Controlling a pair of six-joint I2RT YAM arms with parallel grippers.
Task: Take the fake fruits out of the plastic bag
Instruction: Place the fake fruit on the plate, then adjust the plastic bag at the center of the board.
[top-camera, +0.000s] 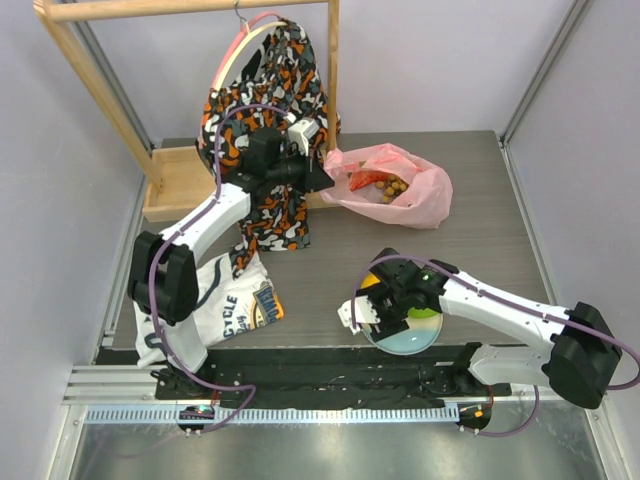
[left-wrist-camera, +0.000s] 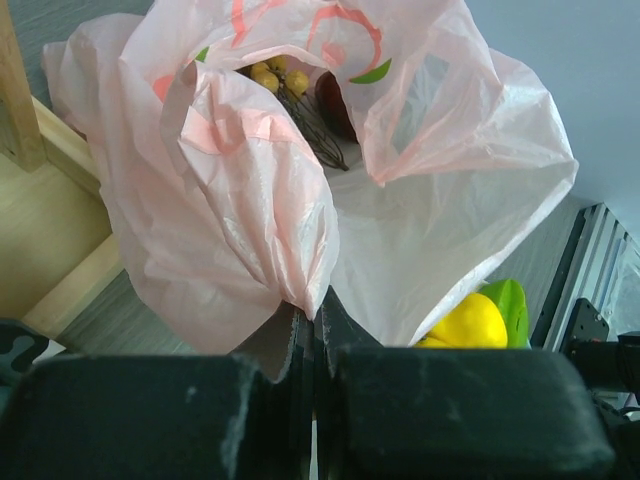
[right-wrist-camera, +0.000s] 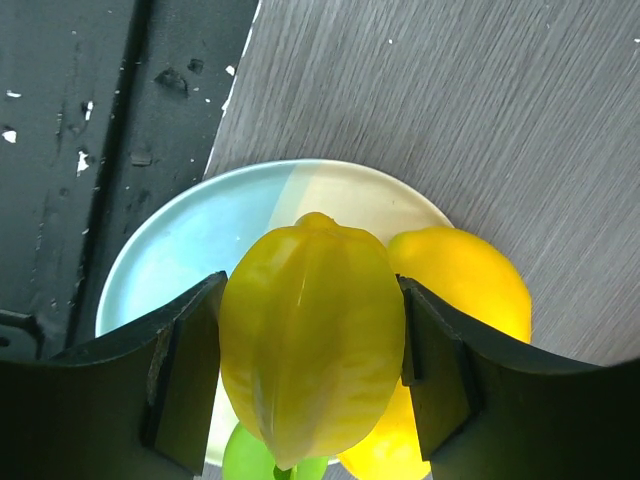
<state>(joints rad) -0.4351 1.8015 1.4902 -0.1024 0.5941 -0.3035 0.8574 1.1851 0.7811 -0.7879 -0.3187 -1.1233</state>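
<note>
With the left gripper (left-wrist-camera: 315, 325) pinching the pink bag (left-wrist-camera: 230, 200), the starfruit (right-wrist-camera: 312, 335) between the right gripper's open fingers risked rolling off the crowded plate (right-wrist-camera: 170, 250).

We've got a see-through pink plastic bag (top-camera: 425, 195) with red and green print, a yellow ribbed fruit (right-wrist-camera: 312, 340), a yellow lemon (right-wrist-camera: 470, 280), a bright green piece (right-wrist-camera: 245, 460), a plate (right-wrist-camera: 170, 260) that's half pale blue, half cream (nice combo), a blotchy orange-black-white garment (top-camera: 270, 100), and a grey wood-grain worktop (top-camera: 480, 240).
</note>
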